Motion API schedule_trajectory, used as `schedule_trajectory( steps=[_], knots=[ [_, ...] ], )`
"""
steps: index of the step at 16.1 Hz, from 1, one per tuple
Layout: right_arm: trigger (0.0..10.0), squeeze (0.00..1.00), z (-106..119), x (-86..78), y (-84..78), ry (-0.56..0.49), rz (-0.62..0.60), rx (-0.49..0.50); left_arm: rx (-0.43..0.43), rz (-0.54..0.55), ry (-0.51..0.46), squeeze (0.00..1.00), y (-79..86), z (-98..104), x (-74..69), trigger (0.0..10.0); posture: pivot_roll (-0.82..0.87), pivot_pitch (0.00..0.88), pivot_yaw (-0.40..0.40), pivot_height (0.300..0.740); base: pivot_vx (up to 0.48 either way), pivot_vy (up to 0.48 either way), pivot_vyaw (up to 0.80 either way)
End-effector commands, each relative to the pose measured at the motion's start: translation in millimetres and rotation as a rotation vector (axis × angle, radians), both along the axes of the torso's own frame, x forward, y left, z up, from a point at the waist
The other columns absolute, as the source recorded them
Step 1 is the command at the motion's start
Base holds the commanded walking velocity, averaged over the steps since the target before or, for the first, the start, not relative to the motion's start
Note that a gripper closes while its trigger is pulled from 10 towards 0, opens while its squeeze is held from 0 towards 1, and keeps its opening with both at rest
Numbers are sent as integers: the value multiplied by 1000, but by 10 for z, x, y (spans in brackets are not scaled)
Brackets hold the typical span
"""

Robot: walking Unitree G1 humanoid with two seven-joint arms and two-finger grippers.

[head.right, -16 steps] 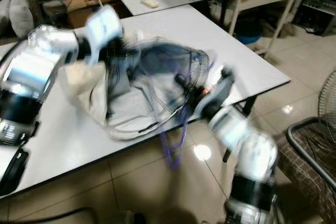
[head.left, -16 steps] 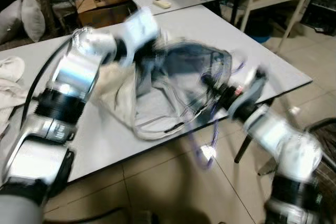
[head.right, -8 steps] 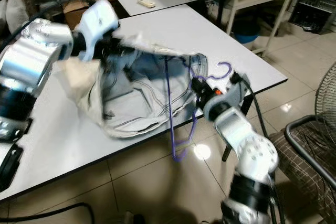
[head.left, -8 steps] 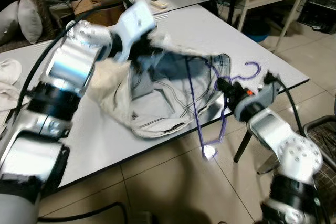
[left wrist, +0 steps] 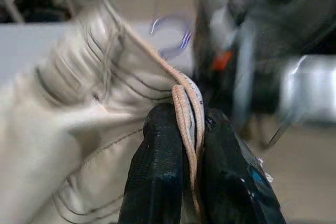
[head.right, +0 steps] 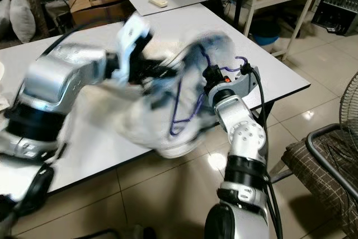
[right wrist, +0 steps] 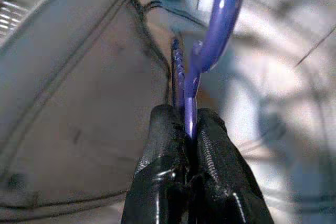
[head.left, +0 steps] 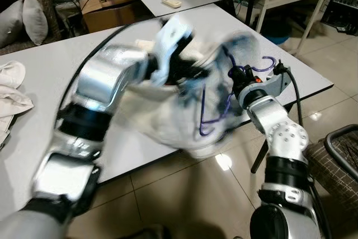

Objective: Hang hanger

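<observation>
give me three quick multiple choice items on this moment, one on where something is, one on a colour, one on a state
1. Where does the white remote control lie?
A. on the farther grey table
B. on the tiled floor
C. on the wicker chair

2. What colour is the thin plastic hanger?
A. red
B. purple
C. green

3. What is the left gripper doing?
A. hanging open
B. shut on the purple hanger
C. shut on the edge of the cream garment

Answers: 1 A, it rests on the table behind the near one. 2 B, the hook and wire are purple where the right gripper pinches them. 3 C, the left wrist view shows a folded hem between the black fingers.
</observation>
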State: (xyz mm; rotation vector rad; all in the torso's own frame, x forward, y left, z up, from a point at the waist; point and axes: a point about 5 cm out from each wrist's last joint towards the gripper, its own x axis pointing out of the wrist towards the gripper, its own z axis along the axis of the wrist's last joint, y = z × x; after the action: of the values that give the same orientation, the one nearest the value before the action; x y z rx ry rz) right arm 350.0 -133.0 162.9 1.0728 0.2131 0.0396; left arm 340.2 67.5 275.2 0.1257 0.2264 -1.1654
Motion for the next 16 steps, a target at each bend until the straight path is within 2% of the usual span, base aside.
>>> schedule_trajectory(
  steps=[1, 2, 4, 5, 6, 8, 10, 12, 13, 15, 16],
  knots=[
    [10000, 0, 53, 66, 117, -20, 1, 0, -125, -20, -4, 0, -59, 299, -17, 0, 17, 0, 123, 740, 0, 0, 0],
    [10000, 0, 40, 93, 135, -22, -8, -9, -211, 1, 36, 0, -88, 424, 14, 0, 20, 0, 135, 740, 0, 0, 0],
    [10000, 0, 44, 93, 154, -29, -7, -30, -290, 51, 58, 0, -76, 547, 93, 0, 21, 0, 141, 740, 0, 0, 0],
    [10000, 0, 41, 61, 170, -32, -9, -49, -394, 152, 56, 0, -32, 721, 236, 0, 22, 0, 157, 740, 0, 0, 0],
    [10000, 0, 30, 32, 171, -28, -13, -67, -406, 206, 31, 0, -3, 790, 304, 0, 23, 0, 168, 740, 0, 0, 0],
    [10000, 0, 50, -42, 156, -37, -32, -83, -317, 350, -73, 0, 112, 830, 454, 0, 21, 0, 183, 740, 0, 0, 0],
    [10000, 0, 129, -134, 137, -52, -40, -91, -294, 422, -88, 0, 207, 828, 543, 0, 17, 0, 193, 740, 0, 0, 0],
    [10000, 0, 324, -345, 176, -82, -13, -118, -200, 567, -140, 0, 404, 696, 703, 0, 12, 0, 199, 740, 0, 0, 0],
    [10000, 0, 436, -435, 199, -100, -9, -115, -140, 634, -141, 0, 518, 533, 768, 0, 2, 0, 205, 740, 0, 0, 0],
    [10000, 0, 491, -487, 202, -106, -5, -114, -76, 678, -146, 0, 598, 379, 804, 0, -3, 0, 205, 740, 0, 0, 0],
    [10000, 0, 535, -532, 192, -110, 1, -124, 30, 713, -157, 0, 689, 161, 825, 196, -16, 0, 207, 740, 0, 0, 0]
  ],
)
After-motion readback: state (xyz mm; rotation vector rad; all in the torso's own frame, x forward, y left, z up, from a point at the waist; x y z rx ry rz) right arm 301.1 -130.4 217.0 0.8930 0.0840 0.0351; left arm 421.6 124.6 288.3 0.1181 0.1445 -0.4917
